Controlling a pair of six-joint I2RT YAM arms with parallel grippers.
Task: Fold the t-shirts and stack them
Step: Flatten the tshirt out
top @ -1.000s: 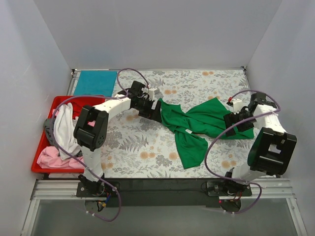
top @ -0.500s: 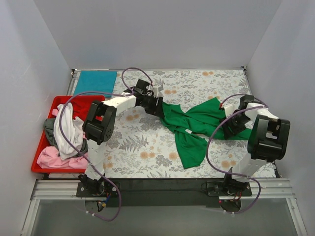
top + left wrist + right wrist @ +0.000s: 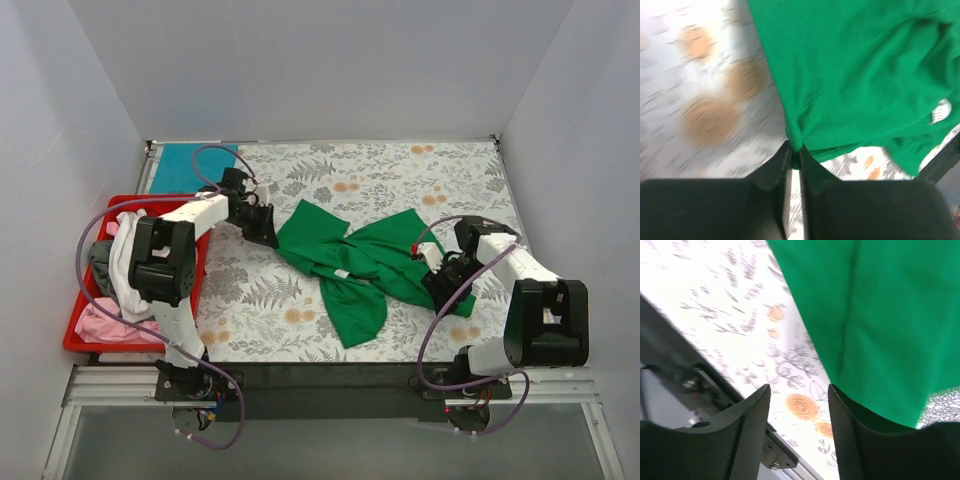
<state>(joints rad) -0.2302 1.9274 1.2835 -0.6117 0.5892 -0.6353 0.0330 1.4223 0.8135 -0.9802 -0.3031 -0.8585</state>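
A bright green t-shirt (image 3: 350, 262) lies crumpled across the middle of the floral table cloth (image 3: 400, 175). My left gripper (image 3: 262, 228) is shut on its left edge; the left wrist view shows a pinch of the green t-shirt (image 3: 850, 75) between the closed left gripper (image 3: 795, 150). My right gripper (image 3: 440, 285) sits low at the shirt's right end. In the right wrist view the right gripper (image 3: 798, 390) is open with only table cloth between its fingers. The green t-shirt (image 3: 880, 315) lies along the outside of the right finger. A teal-blue t-shirt (image 3: 188, 166) lies flat at the back left.
A red tray (image 3: 82, 338) stands at the left edge, holding white (image 3: 130, 258), pink (image 3: 105, 320) and dark grey (image 3: 98, 262) shirts in a heap. The table's black front rail (image 3: 330, 375) runs along the near side. Grey walls close in the back and both sides.
The left gripper has shut on the green shirt's edge and dragged it left toward the tray. The right gripper has narrowed and moved nearer and left with the shirt.
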